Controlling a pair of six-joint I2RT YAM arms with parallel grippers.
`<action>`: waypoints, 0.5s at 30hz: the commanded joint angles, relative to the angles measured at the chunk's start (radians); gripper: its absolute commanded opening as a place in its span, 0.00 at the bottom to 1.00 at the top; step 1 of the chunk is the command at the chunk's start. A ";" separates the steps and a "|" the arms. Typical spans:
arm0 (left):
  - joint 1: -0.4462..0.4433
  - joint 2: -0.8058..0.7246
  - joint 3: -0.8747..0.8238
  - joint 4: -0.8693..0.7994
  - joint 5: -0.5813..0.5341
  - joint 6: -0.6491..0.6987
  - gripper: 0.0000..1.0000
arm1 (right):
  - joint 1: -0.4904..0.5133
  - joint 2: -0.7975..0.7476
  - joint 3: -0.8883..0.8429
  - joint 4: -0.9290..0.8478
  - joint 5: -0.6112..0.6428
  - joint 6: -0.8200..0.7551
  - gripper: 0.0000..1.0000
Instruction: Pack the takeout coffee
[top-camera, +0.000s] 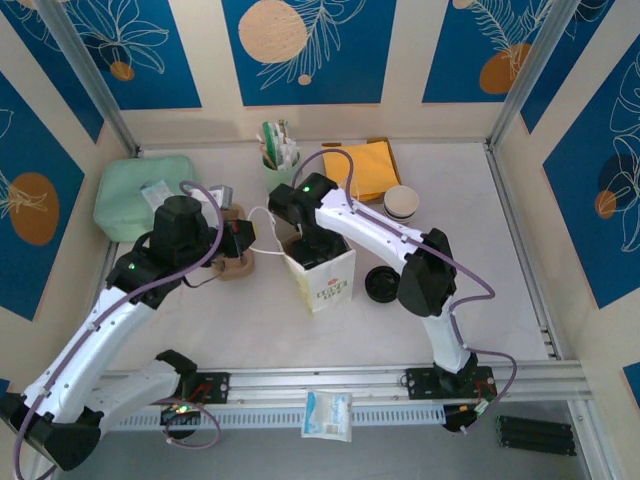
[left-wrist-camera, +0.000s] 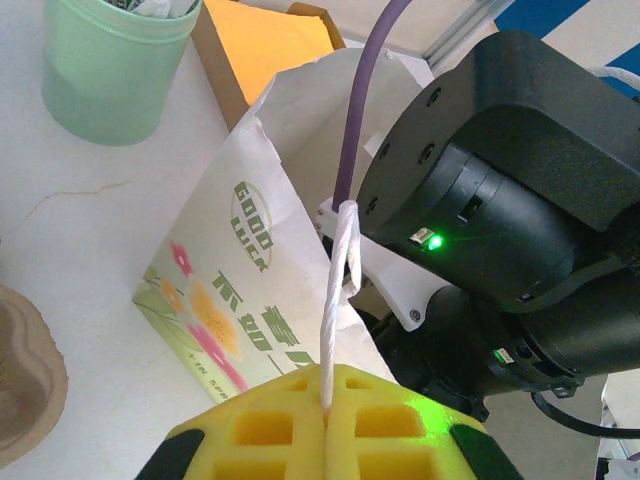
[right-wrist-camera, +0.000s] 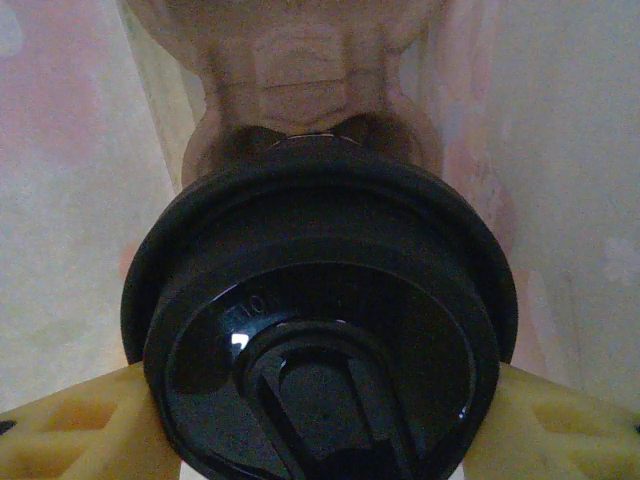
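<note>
Coffee down in the bag, both my grippers busy over the tabletop.

The paper bag stands upright at the middle, mouth open. My right gripper is down inside it, grasping the takeout coffee, which is capped in black. My yellow fingers press at either side under the cap's rim, and the paper wall is visible around them. A brown moulded-pulp shape lies deeper in the bag beyond it. My left gripper sits left of the bag, clenched, just beside a brown pulp carrier. Right of the bag are a stack of nested cups and, nearer me, a loose black lid. Thinnest of all is the bag's white cord handle, pinched in my left gripper and bowed in a loose loop.
</note>
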 joint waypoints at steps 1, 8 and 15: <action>0.007 -0.001 0.037 -0.004 -0.008 -0.001 0.02 | -0.010 0.000 -0.034 0.000 0.031 0.024 0.59; 0.008 -0.002 0.038 -0.007 -0.008 0.001 0.02 | -0.012 -0.001 -0.049 0.007 0.035 0.028 0.59; 0.007 0.000 0.041 -0.007 -0.008 0.001 0.02 | -0.012 -0.002 -0.052 0.010 0.048 0.034 0.59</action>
